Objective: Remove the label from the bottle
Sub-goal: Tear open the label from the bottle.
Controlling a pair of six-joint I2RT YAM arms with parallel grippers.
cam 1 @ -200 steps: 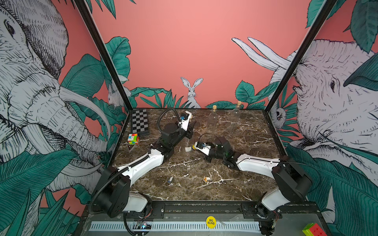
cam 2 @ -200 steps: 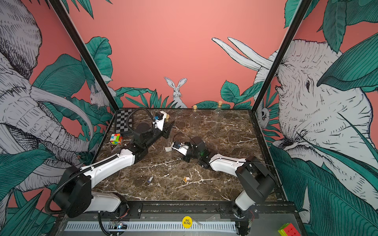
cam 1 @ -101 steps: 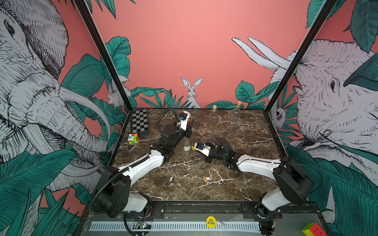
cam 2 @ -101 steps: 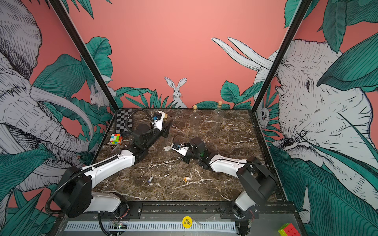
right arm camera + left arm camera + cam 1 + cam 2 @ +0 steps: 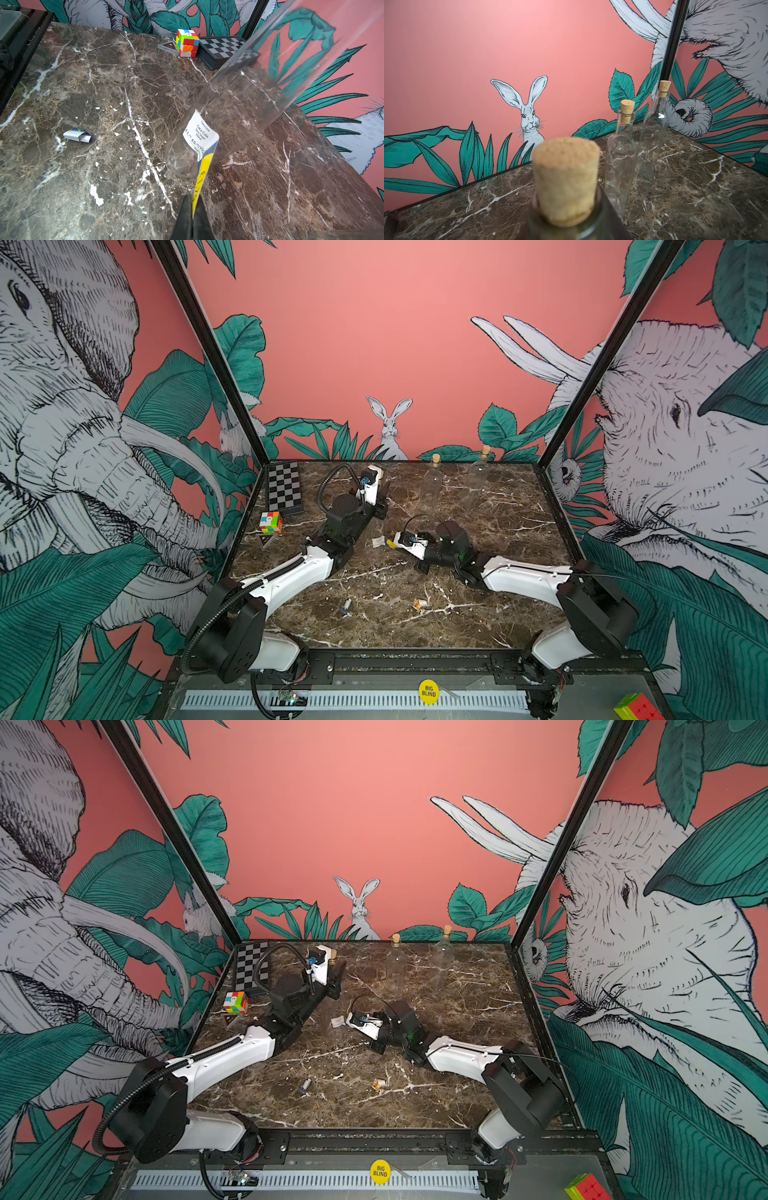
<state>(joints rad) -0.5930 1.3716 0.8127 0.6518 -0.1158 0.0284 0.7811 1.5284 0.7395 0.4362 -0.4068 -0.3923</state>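
The label [image 5: 200, 135] is half off the bottle [image 5: 239, 99], near the worktop's [image 5: 93, 83] middle. The right arm [image 5: 523, 576] lies low toward ten o'clock; the right pincer [image 5: 192, 201] pinches the label's yellow end. The left arm [image 5: 291, 576] reaches toward one o'clock; the left pincer [image 5: 337, 979] grips the bottle near its top.

My clear glass bottle [image 5: 249, 93] leans tilted; its white price label [image 5: 199, 133] is half-peeled, yellow end pinched in my right hand [image 5: 192, 205].
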